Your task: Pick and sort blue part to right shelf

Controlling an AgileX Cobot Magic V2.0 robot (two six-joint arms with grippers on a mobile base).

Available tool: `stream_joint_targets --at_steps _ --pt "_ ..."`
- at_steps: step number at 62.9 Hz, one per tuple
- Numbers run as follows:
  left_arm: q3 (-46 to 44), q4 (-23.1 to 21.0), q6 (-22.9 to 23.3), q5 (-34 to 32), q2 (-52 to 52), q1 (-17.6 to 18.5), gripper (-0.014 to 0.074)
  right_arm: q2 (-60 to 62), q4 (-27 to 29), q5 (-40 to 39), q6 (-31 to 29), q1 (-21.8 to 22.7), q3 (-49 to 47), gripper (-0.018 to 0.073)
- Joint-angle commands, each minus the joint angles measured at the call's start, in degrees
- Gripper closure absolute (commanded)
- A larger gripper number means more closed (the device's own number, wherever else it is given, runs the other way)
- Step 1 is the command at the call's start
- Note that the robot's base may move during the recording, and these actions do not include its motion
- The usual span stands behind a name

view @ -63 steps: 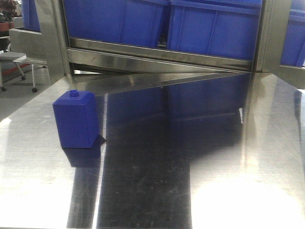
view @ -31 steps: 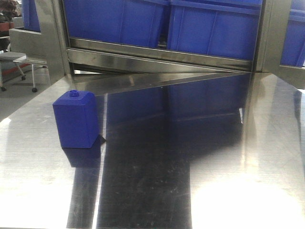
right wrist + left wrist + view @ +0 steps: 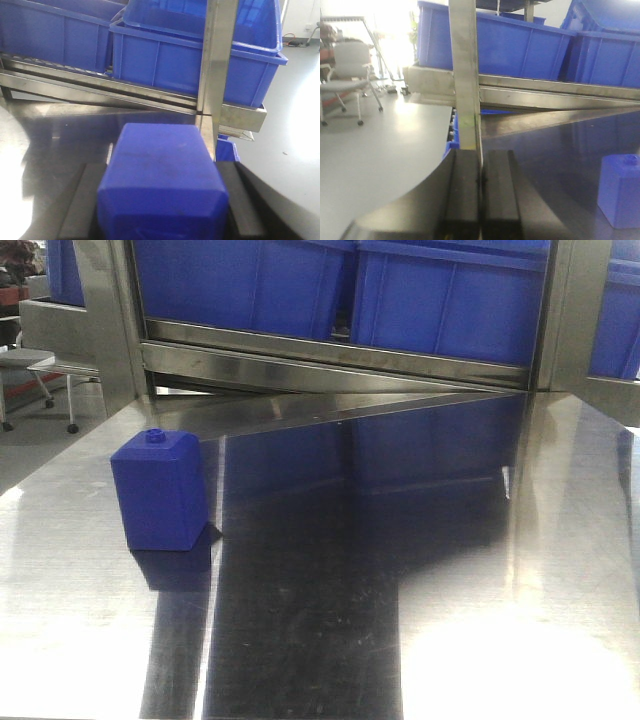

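Note:
The blue part (image 3: 162, 175), a deep-blue block with sloped shoulders, fills the lower middle of the right wrist view. My right gripper (image 3: 162, 167) is shut on it, with a black finger (image 3: 80, 200) pressed against each side. It is held above the steel table (image 3: 50, 140), in front of a shelf post (image 3: 216, 75). My left gripper (image 3: 481, 156) is shut with nothing between its pads, close to another steel post (image 3: 465, 75). Neither gripper shows in the front view.
A blue block with a tiny round knob (image 3: 160, 492) stands upright on the left of the steel table (image 3: 450, 590); this knob block (image 3: 620, 190) is right of my left gripper. Blue bins (image 3: 440, 300) sit on the shelf rail (image 3: 330, 355) behind. An office chair (image 3: 345, 85) stands far left.

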State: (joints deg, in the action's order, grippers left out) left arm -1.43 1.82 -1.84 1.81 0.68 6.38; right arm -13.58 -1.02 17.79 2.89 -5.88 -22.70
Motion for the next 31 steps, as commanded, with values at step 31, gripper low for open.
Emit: stream_joint_targets --at_steps 31 --pt "-20.7 -2.5 12.7 2.6 22.0 0.4 0.0472 -0.5 -0.7 -5.2 0.0 0.3 -1.7 0.0151"
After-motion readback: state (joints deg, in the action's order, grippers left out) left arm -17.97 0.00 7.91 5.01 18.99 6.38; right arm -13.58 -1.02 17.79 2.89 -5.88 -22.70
